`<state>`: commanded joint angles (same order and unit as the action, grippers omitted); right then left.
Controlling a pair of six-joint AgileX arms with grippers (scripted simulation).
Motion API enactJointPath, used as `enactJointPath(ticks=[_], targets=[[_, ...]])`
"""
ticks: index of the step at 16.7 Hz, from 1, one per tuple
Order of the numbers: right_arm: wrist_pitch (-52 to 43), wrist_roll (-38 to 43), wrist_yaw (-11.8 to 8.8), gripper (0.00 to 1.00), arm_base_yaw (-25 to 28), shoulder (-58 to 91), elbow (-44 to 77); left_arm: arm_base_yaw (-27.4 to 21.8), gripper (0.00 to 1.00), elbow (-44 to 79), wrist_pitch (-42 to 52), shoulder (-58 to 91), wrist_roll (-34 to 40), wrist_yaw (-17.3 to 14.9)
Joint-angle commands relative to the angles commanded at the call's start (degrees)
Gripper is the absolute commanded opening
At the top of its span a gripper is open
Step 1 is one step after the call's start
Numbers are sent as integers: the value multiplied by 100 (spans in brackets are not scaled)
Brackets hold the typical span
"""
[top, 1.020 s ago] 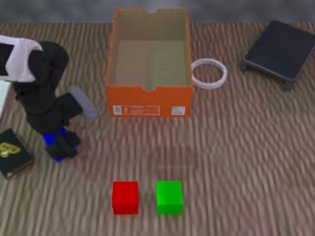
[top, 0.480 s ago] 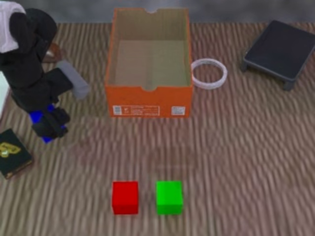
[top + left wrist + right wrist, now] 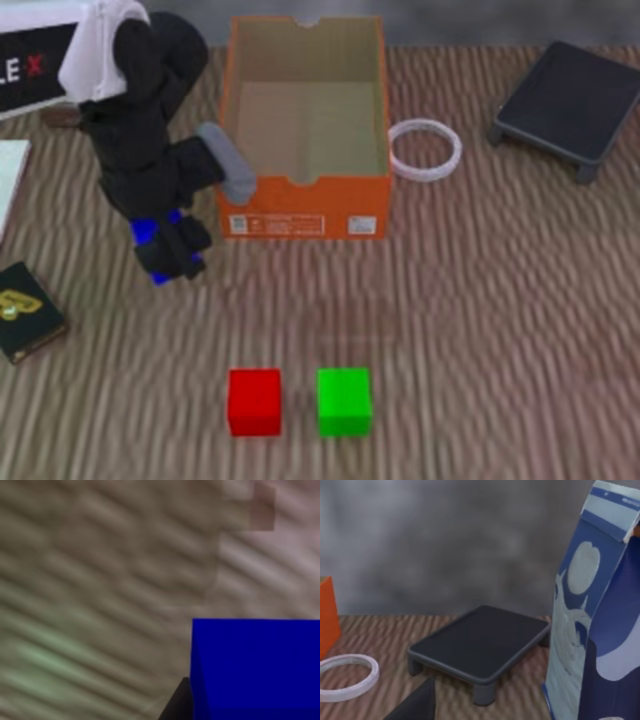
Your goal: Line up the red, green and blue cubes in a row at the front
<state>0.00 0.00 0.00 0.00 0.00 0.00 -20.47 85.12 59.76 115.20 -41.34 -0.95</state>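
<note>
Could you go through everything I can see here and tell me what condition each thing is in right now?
Bright red cube: resting on the table, front row.
Bright green cube: beside the red one, a gap between them.
Deep blue cube: gripped in the left tool.
Large orange cardboard box: open, empty.
White ring: lying flat beside the box.
Dark tray: bare.

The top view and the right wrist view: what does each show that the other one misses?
Only the top view shows the red cube and green cube side by side at the front, the left pincer carrying the blue cube near the orange box's front left corner, and a dark book at the left edge. Only the right wrist view shows a blue and white carton. Both share the dark tray, the white ring, the orange box and the table.
</note>
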Motion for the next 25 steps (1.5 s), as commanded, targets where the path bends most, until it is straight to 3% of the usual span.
enactJointPath(ticks=[7, 10, 18, 25], targets=[[0, 0, 0, 100, 0, 0, 0, -2872, 0, 1558, 695, 870, 681, 13], [0, 0, 0, 100, 0, 0, 0, -3616, 0, 2029, 870, 1076, 919, 27], [0, 0, 0, 100, 0, 0, 0, -3811, 0, 2080, 807, 1131, 971, 23], [0, 0, 0, 100, 0, 0, 0, -3813, 0, 1289, -384, 1535, 991, 30]])
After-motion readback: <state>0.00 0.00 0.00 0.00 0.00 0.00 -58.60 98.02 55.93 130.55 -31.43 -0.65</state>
